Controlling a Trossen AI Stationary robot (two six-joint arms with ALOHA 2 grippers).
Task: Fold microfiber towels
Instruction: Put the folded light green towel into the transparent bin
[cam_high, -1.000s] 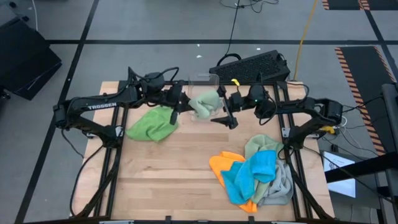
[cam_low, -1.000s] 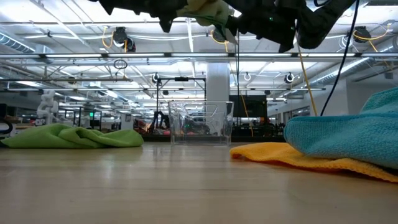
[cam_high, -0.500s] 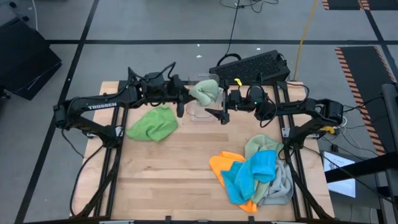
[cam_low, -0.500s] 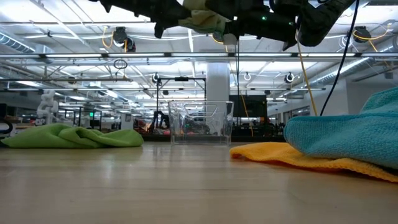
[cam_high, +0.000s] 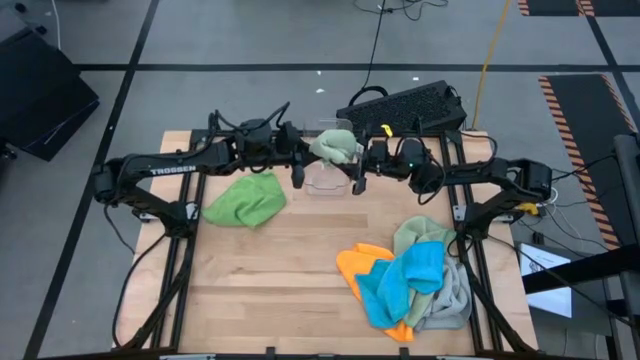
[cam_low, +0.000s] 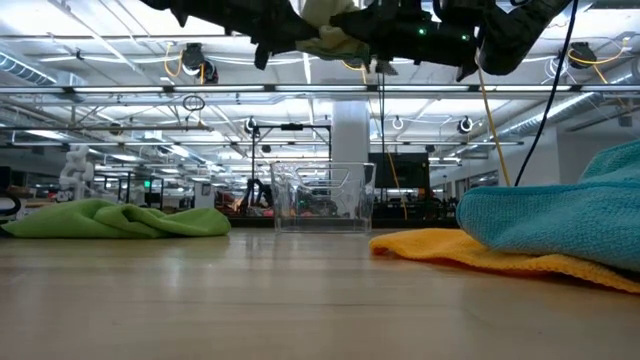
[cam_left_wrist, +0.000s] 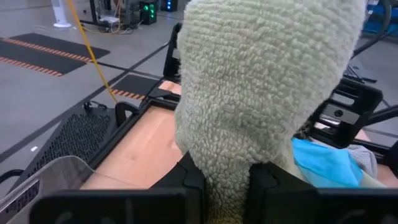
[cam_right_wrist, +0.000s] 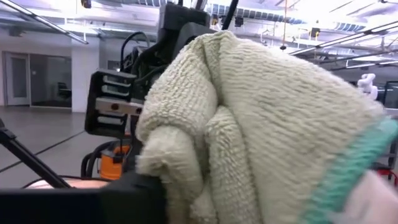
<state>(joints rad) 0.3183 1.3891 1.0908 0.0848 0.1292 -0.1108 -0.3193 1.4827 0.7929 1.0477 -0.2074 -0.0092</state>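
Above bin (cam_high: 325, 178), left hand pinching sage towel (cam_high: 336, 146), right closing on it

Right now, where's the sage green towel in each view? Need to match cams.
High view: sage green towel bunched between both grippers, over the clear bin, far table edge.
Low view: top centre, above the bin.
Left wrist view: fills the centre.
Right wrist view: fills the right.
Shared landmark: the clear bin.

Towel (cam_high: 336, 146) held above bin (cam_high: 326, 180), between pincers
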